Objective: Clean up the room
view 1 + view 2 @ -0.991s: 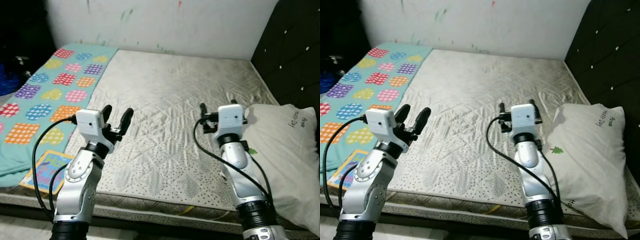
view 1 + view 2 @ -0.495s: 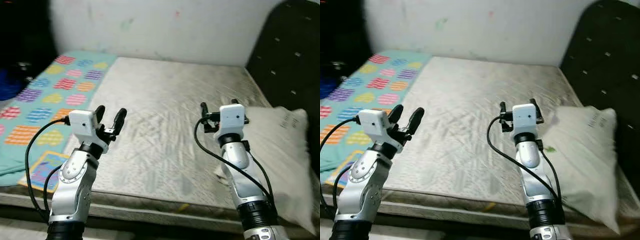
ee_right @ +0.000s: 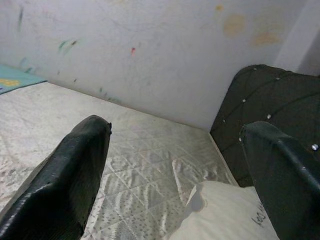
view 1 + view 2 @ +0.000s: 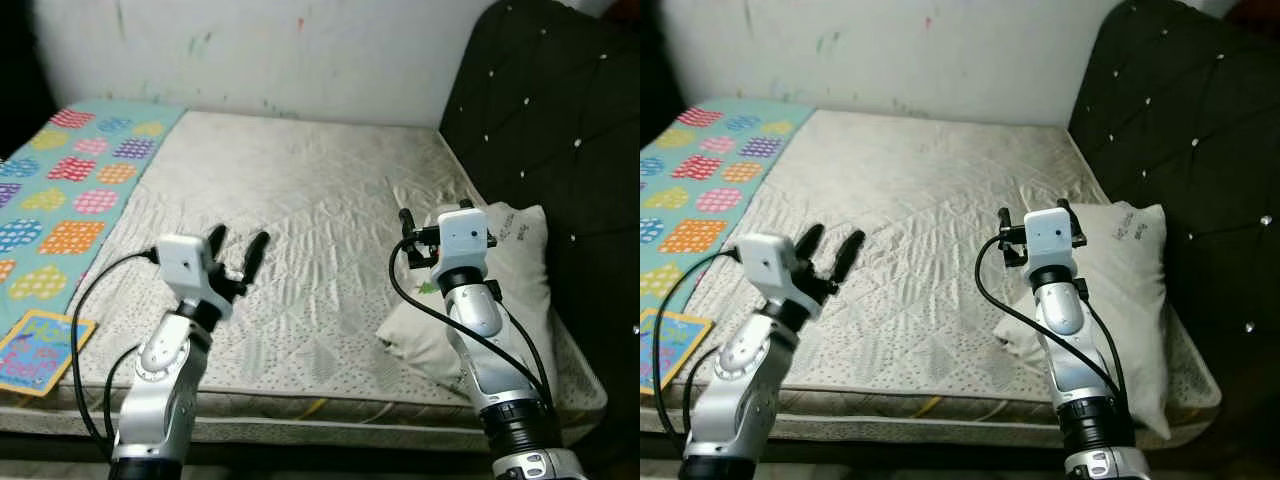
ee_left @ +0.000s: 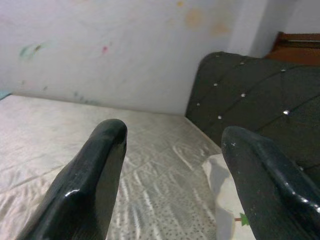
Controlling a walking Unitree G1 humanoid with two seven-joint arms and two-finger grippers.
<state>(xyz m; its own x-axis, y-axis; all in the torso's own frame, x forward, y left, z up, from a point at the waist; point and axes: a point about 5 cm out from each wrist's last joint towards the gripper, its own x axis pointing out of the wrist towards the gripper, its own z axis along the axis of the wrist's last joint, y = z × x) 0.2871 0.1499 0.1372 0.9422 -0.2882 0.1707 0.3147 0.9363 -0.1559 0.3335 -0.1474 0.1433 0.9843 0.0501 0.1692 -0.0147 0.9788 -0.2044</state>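
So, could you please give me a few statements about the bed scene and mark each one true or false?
1. The left gripper is open and holds nothing. True.
2. The pillow lies at the foot of the bed. False: it lies by the dark headboard.
3. The patterned blanket is on the robot's left. True.
4. The right gripper clamps the pillow. False: it is open above the mattress, holding nothing.
5. The picture book rests on the pillow. False: it lies at the mattress's near left corner.

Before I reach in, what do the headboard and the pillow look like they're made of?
The headboard looks like dark padded upholstery, probably fabric or matte leatherette, with shiny studs pinning diamond tufts. The pillow looks like soft off-white woven cloth, creased and slumped, with small print.
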